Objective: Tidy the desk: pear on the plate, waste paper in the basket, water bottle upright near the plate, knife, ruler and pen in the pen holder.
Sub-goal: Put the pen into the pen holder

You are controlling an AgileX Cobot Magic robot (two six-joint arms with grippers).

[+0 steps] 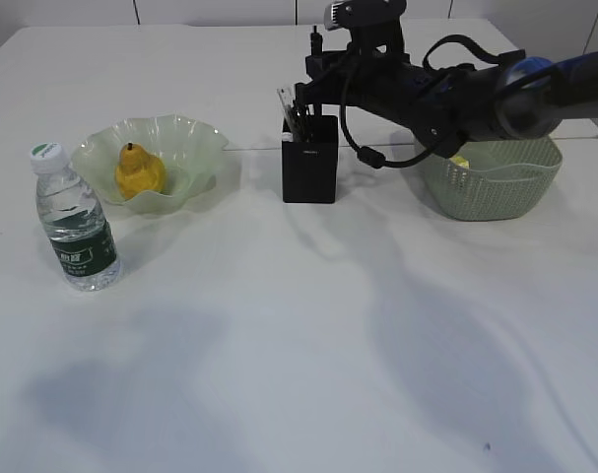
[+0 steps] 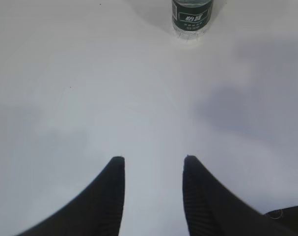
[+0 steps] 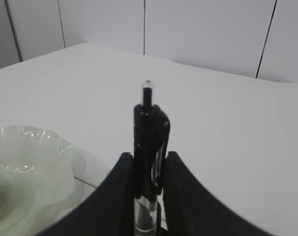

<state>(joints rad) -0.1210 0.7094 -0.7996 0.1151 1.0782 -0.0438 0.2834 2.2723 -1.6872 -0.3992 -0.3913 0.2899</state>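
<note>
Your right claw point(image 3: 149, 160) pinches the pen point(image 3: 148, 147) upright, long axis vertical, directly above the pen holder point(image 1: 309, 158), which stands on the table point(image 1: 299, 345) between plate point(image 1: 195, 138) and basket point(image 1: 491, 182). The move is likely straight down, then release. Your left claw point(image 2: 153, 162) hangs spread and empty, facing the upright water bottle point(image 2: 191, 17).

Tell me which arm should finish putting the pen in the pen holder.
The right. Its gripper is shut on the pen and sits over the pen holder. The left gripper is open and empty above bare desk, near the water bottle.
</note>
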